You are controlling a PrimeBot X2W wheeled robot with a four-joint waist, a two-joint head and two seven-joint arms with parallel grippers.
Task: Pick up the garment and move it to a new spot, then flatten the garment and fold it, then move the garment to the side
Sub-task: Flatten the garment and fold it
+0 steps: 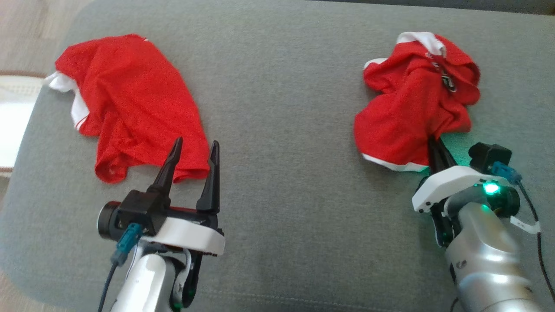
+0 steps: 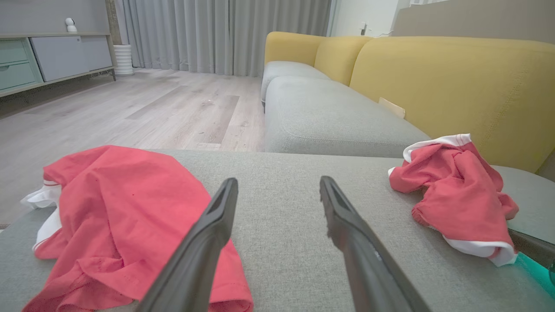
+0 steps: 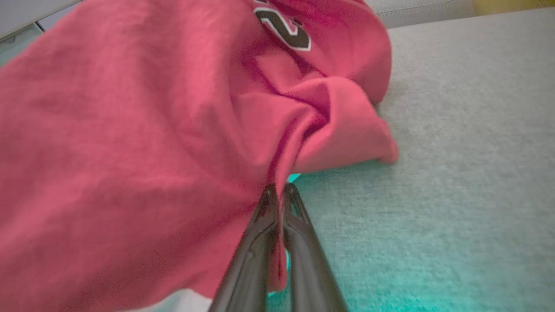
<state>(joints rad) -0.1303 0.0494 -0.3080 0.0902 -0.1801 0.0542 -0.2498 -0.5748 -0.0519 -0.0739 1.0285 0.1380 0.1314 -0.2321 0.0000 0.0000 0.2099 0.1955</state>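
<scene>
Pick-up step; my right gripper (image 3: 278, 189), jaws clenched on near hem of crumpled red shirt (image 1: 412, 108), toward sofa cushion's (image 1: 282, 108) far right corner; my left gripper (image 1: 196, 141), jaws released; next, I judge: lift clear, no dragging.

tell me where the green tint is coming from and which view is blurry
head view: green lamp on the right wrist glows; right wrist view: teal cast on the grey cushion, red jersey soft up close; left wrist view: mostly sharp
</scene>
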